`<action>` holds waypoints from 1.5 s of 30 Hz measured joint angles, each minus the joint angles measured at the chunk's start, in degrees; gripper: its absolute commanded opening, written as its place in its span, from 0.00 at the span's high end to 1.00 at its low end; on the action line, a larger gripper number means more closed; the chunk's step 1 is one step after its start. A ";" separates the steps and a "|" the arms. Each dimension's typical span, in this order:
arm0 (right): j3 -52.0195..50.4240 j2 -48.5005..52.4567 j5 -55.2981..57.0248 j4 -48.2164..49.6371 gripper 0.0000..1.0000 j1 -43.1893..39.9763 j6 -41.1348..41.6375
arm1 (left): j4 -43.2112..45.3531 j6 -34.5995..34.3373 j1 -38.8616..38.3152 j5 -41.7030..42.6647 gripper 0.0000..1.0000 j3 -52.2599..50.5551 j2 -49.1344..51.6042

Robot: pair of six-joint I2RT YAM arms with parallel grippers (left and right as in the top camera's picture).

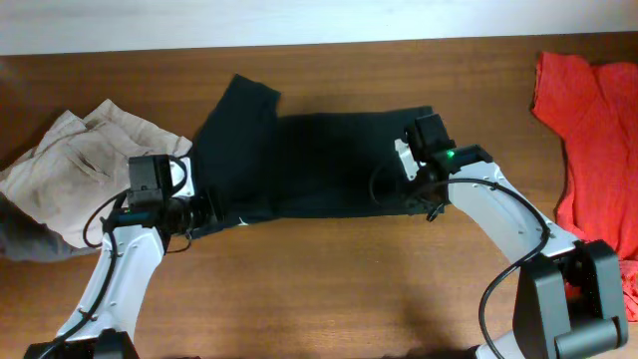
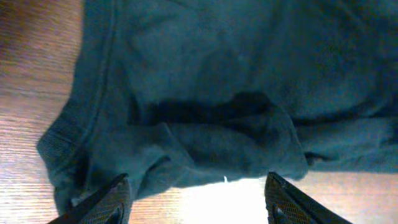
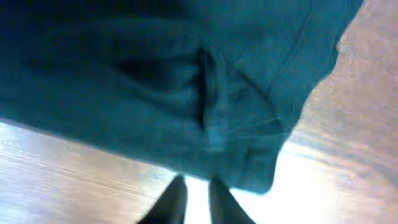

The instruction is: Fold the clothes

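Black T-shirt (image 1: 319, 165) lying roughly folded into band, sleeve sticking out at 11 o'clock; further folds probably waiting. Left gripper (image 2: 196, 180) fingers standing spread, empty; right gripper (image 3: 196, 186) fingers nearly touching, pinching nothing.

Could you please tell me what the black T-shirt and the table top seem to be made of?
The black T-shirt looks like soft matte knit, probably cotton: it creases loosely and shows a stitched hem. The table looks like wood or wood-look laminate, semi-gloss: brown grain streaks with bright glare.
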 measured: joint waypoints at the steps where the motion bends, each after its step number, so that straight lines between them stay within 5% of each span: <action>1: -0.04 0.00 -0.33 1.20 0.96 0.00 0.13 | 0.02 0.17 0.02 0.09 0.32 0.00 0.00; 15: -0.26 8.70 -4.59 7.56 0.96 -0.02 0.44 | -0.17 0.87 0.00 2.89 0.32 1.90 0.00; 26: -0.11 10.47 9.94 13.90 0.96 -3.98 2.16 | -0.70 0.92 0.00 3.48 0.32 3.78 0.00; 38: 16.02 10.38 0.50 -9.88 0.96 -4.66 3.32 | -10.03 9.79 -4.72 8.92 0.55 4.15 0.00; 45: 23.89 10.38 -10.08 -19.54 0.96 -4.66 3.41 | -11.76 14.21 -15.13 -0.42 0.69 4.28 0.00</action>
